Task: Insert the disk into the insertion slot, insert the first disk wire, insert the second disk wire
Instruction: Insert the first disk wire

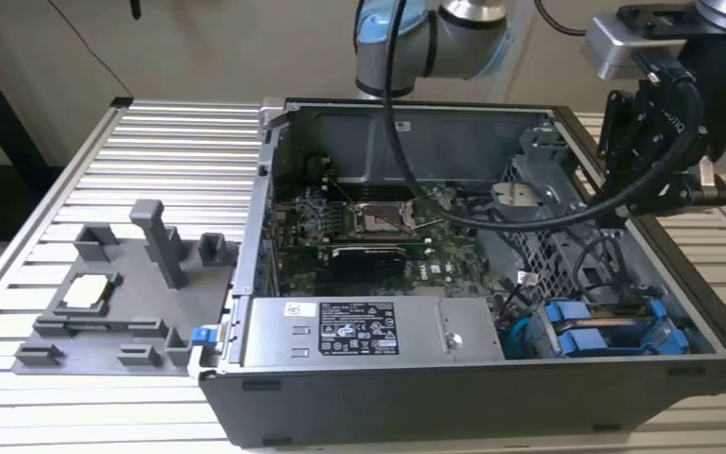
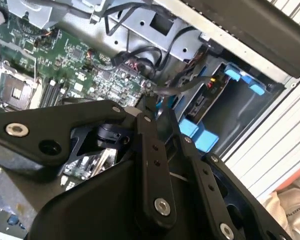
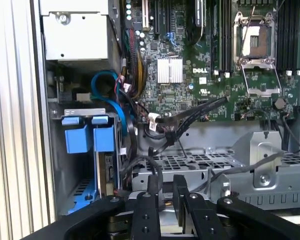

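The disk (image 3: pixel 105 142), clipped in its bright blue frame, stands on edge inside the dark-grey insertion slot (image 3: pixel 65 170), at the case's (image 1: pixel 464 407) corner toward the exterior view's right.

Motherboard (image 3: pixel 190 95) bears a white logo (image 3: pixel 202 70) — power supply (image 1: pixel 464 333), a printed label (image 1: pixel 356 327).

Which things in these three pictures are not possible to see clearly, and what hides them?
1. Flat silver-grey disk in its bright blue plastic frame: the first wrist view shows it edge-on inside the dark-grey metal insertion slot, so its label is hidden.
2. Disk's connectors: a tangle of black cables hides whether any wire is plugged.
3. Green motherboard: in the second wrist view the black gripper covers part of it.
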`<state>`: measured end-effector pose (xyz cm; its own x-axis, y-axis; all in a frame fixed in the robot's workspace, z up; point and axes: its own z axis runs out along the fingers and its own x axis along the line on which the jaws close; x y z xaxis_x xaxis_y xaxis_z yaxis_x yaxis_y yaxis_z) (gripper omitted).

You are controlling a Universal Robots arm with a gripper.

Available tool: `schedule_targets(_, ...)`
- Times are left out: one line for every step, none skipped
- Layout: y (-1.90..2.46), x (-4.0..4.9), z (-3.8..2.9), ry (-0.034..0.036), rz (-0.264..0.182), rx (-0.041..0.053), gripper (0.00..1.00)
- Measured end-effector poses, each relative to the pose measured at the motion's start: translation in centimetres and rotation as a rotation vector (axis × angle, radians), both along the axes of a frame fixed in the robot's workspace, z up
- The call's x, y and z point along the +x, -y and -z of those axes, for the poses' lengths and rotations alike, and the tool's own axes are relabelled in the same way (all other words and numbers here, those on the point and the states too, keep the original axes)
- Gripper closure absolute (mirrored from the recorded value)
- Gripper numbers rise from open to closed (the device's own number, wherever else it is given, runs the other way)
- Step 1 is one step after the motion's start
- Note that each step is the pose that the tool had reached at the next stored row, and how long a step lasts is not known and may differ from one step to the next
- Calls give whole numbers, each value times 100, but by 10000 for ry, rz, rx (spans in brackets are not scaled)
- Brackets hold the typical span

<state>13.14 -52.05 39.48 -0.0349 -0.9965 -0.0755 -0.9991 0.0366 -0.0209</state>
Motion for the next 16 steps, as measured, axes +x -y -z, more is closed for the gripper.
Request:
schedule_targets(0, -41, 0, 0, 0, 5, 73)
schedule_targets(0, -78, 0, 1, -1, 9, 73)
schedule_targets(0, -113, 0, 1, -3, 12, 73)
schedule_targets(0, -146, 1, 1, -7, 16, 73)
schedule_targets(0, -181, 1, 0, -10, 18, 73)
schedule_targets(0, -211, 1, 1, -20, 20, 73)
schedule_targets(0, -224, 1, 1, -32, 20, 73)
schedule_targets(1, -226, 2, 1, -35, 20, 73)
schedule_targets(1, -226, 2, 1, -36, 20, 73)
schedule_targets(1, -226, 1, 1, -36, 20, 73)
schedule_targets(0, -226, 2, 1, -39, 20, 73)
schedule_targets(0, -228, 1, 0, -73, 20, 73)
schedule_targets(0, -231, 2, 0, -180, 20, 73)
schedule_targets(-1, -233, 3, 0, -317, 19, 73)
schedule_targets(-1, -234, 4, 1, -462, 20, 73)
schedule_targets(-1, -236, 6, 0, -610, 22, 73)
